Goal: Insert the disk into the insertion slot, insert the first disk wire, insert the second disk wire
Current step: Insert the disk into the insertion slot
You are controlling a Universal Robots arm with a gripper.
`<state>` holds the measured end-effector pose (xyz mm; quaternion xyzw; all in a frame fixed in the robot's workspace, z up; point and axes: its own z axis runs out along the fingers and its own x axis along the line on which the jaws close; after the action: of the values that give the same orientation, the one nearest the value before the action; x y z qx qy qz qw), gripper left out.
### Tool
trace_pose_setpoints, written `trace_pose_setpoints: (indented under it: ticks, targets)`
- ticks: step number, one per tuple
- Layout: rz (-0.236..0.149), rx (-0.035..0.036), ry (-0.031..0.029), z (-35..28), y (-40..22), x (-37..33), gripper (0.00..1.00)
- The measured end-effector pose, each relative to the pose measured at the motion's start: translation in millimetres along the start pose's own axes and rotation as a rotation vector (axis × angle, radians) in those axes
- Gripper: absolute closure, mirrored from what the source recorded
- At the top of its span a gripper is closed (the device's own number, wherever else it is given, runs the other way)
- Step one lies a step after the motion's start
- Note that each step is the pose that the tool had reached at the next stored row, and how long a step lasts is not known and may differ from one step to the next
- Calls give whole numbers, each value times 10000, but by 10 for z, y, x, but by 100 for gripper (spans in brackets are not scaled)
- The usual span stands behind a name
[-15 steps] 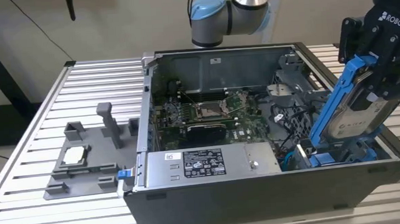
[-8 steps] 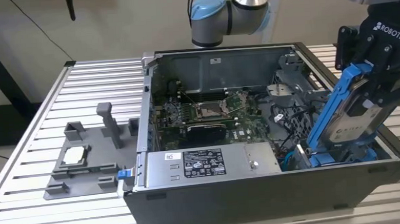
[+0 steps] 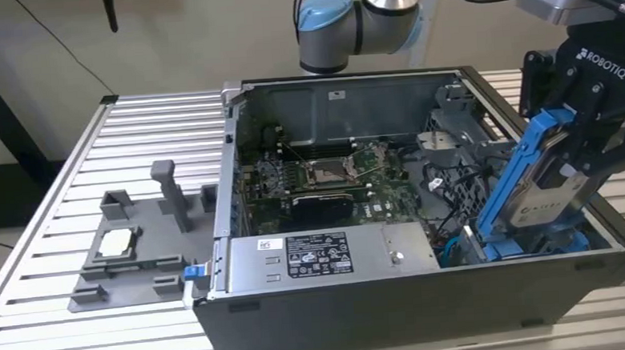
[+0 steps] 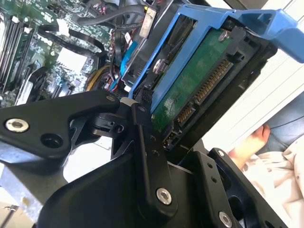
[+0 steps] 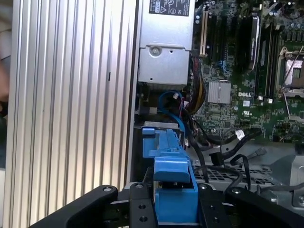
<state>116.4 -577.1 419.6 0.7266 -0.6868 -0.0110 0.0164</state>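
My gripper is shut on the disk, a silver-grey drive clipped in a bright blue carrier frame. I hold it steeply tilted over the open computer case's right end. Its lower end dips toward the insertion slot, a bay with blue parts at the case's bottom right corner. The second wrist view shows the disk's green circuit board and connector pins between my black fingers. The first wrist view looks along the blue carrier. Black wires and a blue wire lie loose beside the bay.
The case holds a motherboard and a silver power supply box. A grey fixture with a small chip stands on the slatted table at the exterior view's left. A person's hand shows beside the case.
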Motion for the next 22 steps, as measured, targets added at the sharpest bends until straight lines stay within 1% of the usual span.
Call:
trace_pose_setpoints:
  ticks: [8,15,18,20,22]
  targets:
    - [-4,6,-105,83,-16,-6,67]
    - [-8,15,-260,189,-28,-20,67]
    - [-9,19,-331,216,-30,-27,67]
    - [-10,19,-342,234,-31,-36,67]
    - [-11,20,-342,270,-33,-45,67]
